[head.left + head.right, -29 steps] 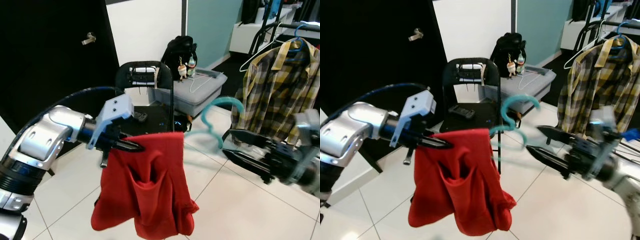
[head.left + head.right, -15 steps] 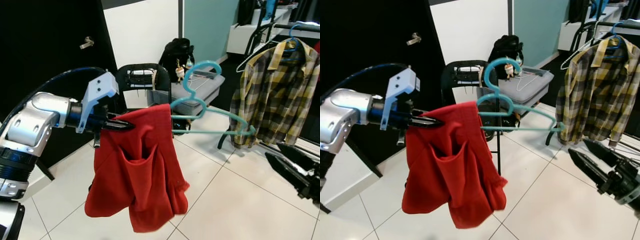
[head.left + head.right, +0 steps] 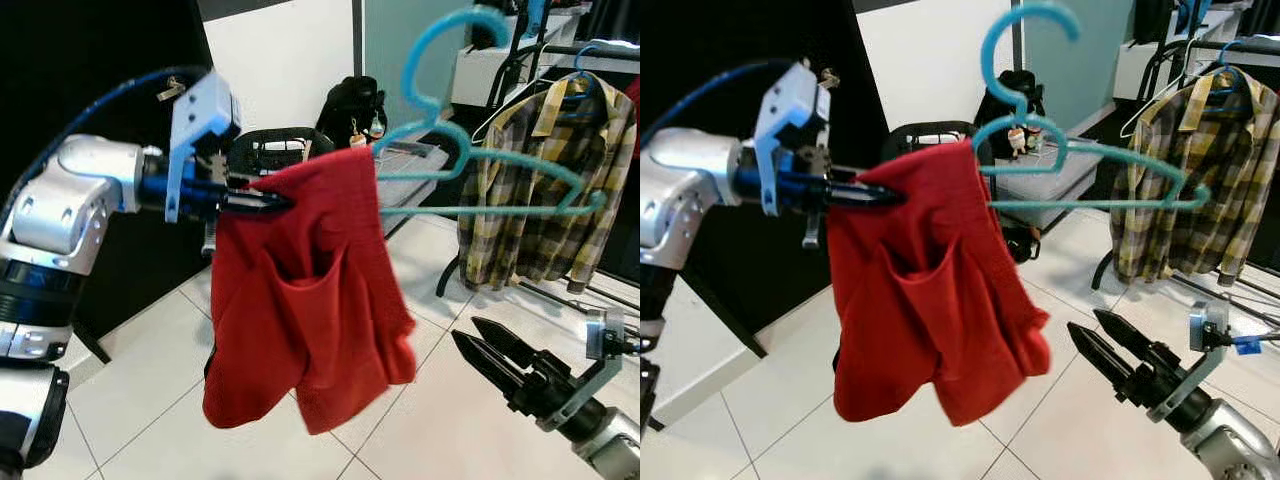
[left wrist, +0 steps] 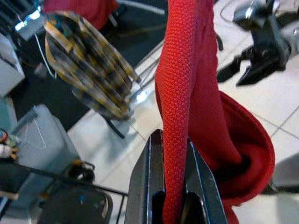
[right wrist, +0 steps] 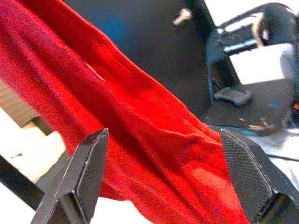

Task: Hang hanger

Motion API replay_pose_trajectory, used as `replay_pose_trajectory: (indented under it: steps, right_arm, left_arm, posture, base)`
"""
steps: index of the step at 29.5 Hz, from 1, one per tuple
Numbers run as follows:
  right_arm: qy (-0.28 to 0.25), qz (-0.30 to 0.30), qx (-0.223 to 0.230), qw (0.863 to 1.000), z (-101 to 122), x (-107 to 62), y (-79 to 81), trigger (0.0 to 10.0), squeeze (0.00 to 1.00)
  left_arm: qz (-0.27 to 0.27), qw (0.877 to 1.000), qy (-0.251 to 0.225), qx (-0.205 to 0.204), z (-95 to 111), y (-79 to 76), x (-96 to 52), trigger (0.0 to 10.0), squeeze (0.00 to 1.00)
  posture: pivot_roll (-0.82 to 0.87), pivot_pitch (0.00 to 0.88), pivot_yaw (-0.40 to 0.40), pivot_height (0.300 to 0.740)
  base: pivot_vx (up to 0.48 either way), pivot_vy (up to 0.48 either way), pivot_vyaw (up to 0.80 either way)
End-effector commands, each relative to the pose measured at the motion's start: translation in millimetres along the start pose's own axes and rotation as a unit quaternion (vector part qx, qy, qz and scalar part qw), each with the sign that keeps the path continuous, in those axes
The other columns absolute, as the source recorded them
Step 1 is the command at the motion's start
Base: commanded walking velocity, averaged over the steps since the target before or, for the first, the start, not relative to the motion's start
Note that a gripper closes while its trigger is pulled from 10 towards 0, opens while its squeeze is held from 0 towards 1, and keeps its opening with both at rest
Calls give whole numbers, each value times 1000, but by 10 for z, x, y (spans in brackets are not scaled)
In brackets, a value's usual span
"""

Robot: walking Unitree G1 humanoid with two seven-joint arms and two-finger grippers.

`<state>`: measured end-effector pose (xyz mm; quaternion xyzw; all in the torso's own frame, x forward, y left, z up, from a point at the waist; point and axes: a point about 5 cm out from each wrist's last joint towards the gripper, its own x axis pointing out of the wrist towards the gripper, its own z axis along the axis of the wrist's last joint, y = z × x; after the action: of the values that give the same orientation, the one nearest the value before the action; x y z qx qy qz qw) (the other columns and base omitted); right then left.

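Left gripper point(image 3: 268, 200) pinches one red garment point(image 3: 310, 300) draped over one teal hanger point(image 3: 480, 150); right gripper point(image 3: 490, 350) hangs empty, fingers spread.

The room is seen from head height by the two eye views, angled forward and down, and the red garment point(image 3: 305, 290), teal hanger point(image 3: 1080, 150) and plaid shirt point(image 3: 540, 190) are shared by both. The garment is viewed at very close range along the left gripper point(image 4: 170, 196). From the right wrist, the garment is faced between spread fingers point(image 5: 81, 177).
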<state>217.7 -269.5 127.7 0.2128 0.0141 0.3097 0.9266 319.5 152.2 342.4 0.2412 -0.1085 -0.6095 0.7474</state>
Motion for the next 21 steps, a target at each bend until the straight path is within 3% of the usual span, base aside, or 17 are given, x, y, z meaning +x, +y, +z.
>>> replay_pose_trajectory:
  steps: [1,10,21]
  right_arm:
    - [-10,-12,5,1000,12,-49,-37,10000,0]
    - [-22,27,55,998,-120,-189,86,10000,0]
    - [-16,57,80,995,-267,-109,196,10000,0]
  left_arm:
    - [16,999,-39,21,189,66,-19,10000,0]
    - [22,987,-152,37,706,198,15,10000,0]
    - [21,980,-189,53,946,229,8,10000,0]
  posture:
    - [-95,0,106,740]
    - [-95,0,126,740]
    - [-83,0,136,740]
  base:
    - [0,0,0]
    - [0,0,0]
    - [0,0,0]
